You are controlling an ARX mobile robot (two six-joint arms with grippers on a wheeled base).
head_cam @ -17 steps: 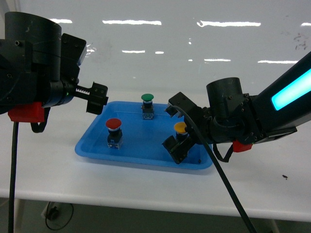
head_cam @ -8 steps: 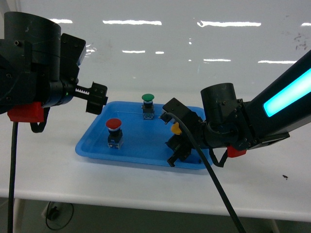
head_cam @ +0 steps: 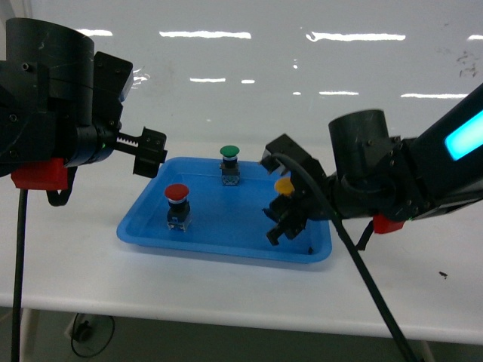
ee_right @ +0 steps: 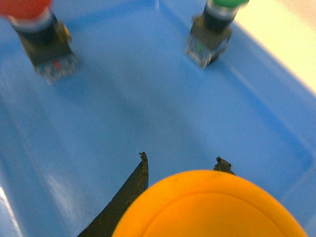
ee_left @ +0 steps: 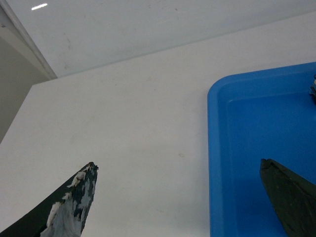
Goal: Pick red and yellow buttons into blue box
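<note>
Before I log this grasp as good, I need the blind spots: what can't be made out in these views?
- Yellow button base: hidden by the right gripper in head view, cut off in right wrist view.
- Blue box: in no view.
- Red button: cap cropped in right wrist view.
- Left gripper: only fingertips in left wrist view.

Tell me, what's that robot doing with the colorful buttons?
The robot's right tool is closed on the yellow button and holds it above the shallow blue tray. In the right wrist view, the yellow cap fills the bottom of the picture between the tool's fingertips. The red button and the green button stand upright in the tray, untouched. The left tool hangs open above the tray's left edge, holding nothing. No big blue box is in view.
</note>
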